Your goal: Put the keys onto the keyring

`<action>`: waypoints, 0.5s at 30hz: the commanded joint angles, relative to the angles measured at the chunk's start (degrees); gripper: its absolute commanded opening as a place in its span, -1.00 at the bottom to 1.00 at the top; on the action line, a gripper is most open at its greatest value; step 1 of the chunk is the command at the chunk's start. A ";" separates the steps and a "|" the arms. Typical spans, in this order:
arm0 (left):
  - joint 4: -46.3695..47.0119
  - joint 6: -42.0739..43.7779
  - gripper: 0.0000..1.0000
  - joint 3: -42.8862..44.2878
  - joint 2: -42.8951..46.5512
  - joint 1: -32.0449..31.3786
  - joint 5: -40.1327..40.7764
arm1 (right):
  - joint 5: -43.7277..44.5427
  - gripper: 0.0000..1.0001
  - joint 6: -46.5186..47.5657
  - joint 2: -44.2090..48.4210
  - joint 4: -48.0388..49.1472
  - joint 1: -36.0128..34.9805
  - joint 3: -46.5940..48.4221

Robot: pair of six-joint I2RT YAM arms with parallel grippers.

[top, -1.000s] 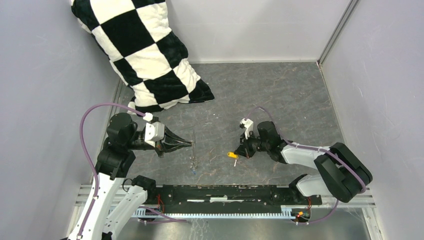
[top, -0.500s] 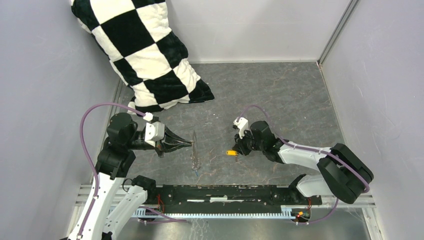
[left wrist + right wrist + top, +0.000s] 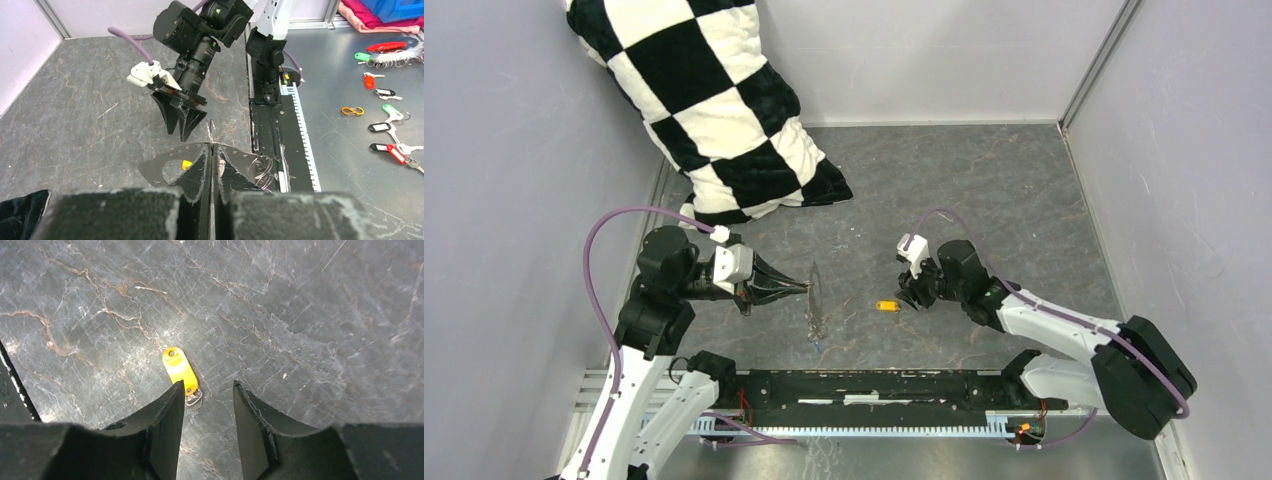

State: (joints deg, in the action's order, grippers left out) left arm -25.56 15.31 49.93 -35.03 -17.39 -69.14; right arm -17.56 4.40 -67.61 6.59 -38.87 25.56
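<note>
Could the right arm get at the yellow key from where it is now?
Probably yes: the right gripper hangs open just over the yellow key, which lies alone on the table, nothing between them.

Arms: 2, i.e. left arm (image 3: 639, 330) + right arm (image 3: 1044, 320). Grippers: 2, i.e. left gripper (image 3: 211, 150) + right gripper (image 3: 207, 387), 2 fingers ea.

Keys: 2, i.e. yellow-head key (image 3: 180, 369) + blue-head key (image 3: 814, 341), v. small.

Keyring (image 3: 152, 165): 1 oval loop. Small split rings (image 3: 257, 167) at its end: approx. 2, hard to tell.

Checkered cushion (image 3: 714, 110): 1.

Beside the table: green tags (image 3: 362, 56) x2, red tags (image 3: 369, 81) x3, black tags (image 3: 379, 127) x3, orange carabiner (image 3: 352, 110) x1, pink cloth (image 3: 360, 15) x1.
</note>
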 commanded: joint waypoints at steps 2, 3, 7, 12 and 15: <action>2.40 -1.60 -0.95 2.10 0.62 -0.10 -0.99 | -1.51 -0.08 14.28 3.64 -6.19 0.01 0.52; 2.44 -1.56 -0.96 2.10 0.58 -0.10 -0.99 | -1.58 -0.08 16.38 3.36 -8.42 0.02 1.05; 2.39 -1.53 -0.96 2.35 0.34 -0.10 -1.08 | -3.52 -0.08 22.36 2.22 -13.63 -0.21 3.10; 2.45 -1.61 -0.96 2.54 0.18 -0.10 -0.99 | -2.95 -0.08 28.67 0.73 -16.55 -1.32 3.98; 2.40 -1.61 -0.96 2.62 0.05 -0.10 -0.99 | -4.52 -0.08 29.79 0.38 -13.96 -2.40 3.00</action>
State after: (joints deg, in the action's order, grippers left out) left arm -25.56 15.29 50.00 -34.83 -17.39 -69.19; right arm -19.70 28.88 -66.72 -8.60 -40.01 27.00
